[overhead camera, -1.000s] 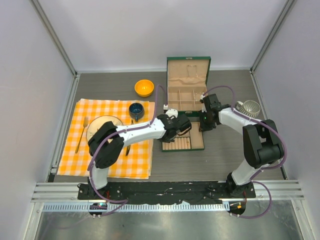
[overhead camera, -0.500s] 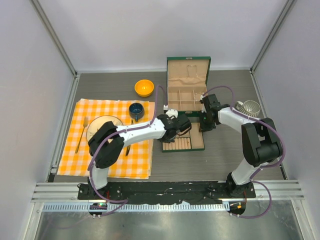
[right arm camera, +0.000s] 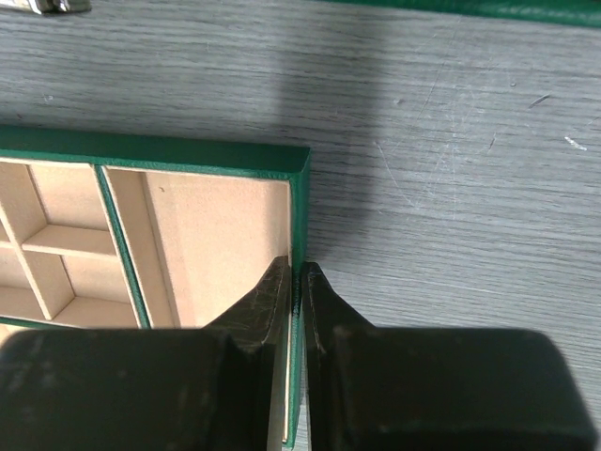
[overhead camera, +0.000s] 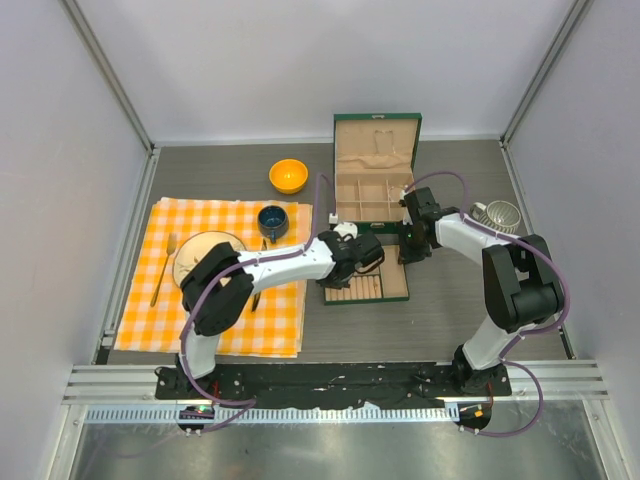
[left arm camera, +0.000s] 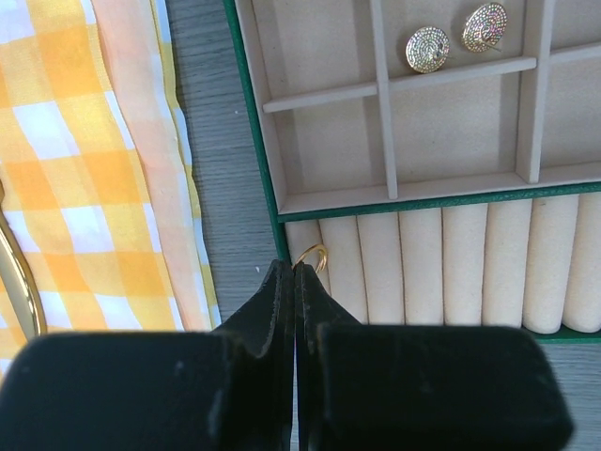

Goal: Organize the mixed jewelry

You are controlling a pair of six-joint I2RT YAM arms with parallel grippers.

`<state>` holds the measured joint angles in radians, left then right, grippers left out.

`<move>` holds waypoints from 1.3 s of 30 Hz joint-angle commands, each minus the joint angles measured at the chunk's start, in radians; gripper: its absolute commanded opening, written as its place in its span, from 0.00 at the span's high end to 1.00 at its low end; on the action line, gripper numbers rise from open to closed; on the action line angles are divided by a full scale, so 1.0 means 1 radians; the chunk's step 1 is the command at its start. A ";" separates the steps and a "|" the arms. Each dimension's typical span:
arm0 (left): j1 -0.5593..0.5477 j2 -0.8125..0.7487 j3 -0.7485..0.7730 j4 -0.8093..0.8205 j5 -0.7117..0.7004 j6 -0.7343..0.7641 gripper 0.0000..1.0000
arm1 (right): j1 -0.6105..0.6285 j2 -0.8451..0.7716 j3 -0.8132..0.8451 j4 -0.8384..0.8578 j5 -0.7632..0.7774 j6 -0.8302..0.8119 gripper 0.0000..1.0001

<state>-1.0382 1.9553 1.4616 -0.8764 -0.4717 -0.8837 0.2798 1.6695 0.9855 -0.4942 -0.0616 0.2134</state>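
The jewelry is gold. A thin ring (left arm camera: 315,255) arcs out from the tips of my left gripper (left arm camera: 295,269), which is shut on it above the first cream ring roll (left arm camera: 305,246) of the green jewelry box (overhead camera: 398,296). Two round studded earrings (left arm camera: 427,49) lie in a compartment further back. At the box's right side my right gripper (right arm camera: 297,271) is shut on the green wall (right arm camera: 299,211), one finger inside and one outside. From above, both grippers sit low at the open box, the left gripper (overhead camera: 352,268) and the right gripper (overhead camera: 408,250).
The box's lid (overhead camera: 377,140) stands open at the back. An orange checked cloth (overhead camera: 230,300) left of the box carries a plate (overhead camera: 205,255), a blue cup (overhead camera: 272,220) and cutlery. An orange bowl (overhead camera: 288,175) and a grey cup (overhead camera: 498,215) stand nearby.
My right gripper has stayed at the same spot on the box's side. The left wrist has moved a little over the ring rolls. Both grippers stay shut.
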 commanded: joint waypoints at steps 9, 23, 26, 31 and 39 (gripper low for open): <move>-0.039 0.022 0.017 -0.026 -0.005 -0.032 1.00 | 0.004 -0.002 0.024 0.051 -0.001 0.014 0.97; -0.059 0.037 0.029 -0.026 0.002 -0.044 0.95 | 0.004 -0.025 0.019 0.057 -0.003 0.015 0.97; -0.060 0.042 0.043 -0.023 0.007 -0.046 0.86 | 0.004 -0.025 0.016 0.057 -0.004 0.015 0.96; -0.060 0.050 0.068 -0.018 0.016 -0.040 0.76 | 0.004 -0.022 0.015 0.060 -0.007 0.015 0.96; -0.060 0.044 0.068 -0.009 0.008 -0.021 0.76 | 0.002 -0.024 0.008 0.066 -0.010 0.014 0.97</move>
<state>-1.0912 2.0010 1.4998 -0.9009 -0.4564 -0.9085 0.2798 1.6688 0.9855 -0.4931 -0.0612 0.2131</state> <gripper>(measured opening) 0.240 0.124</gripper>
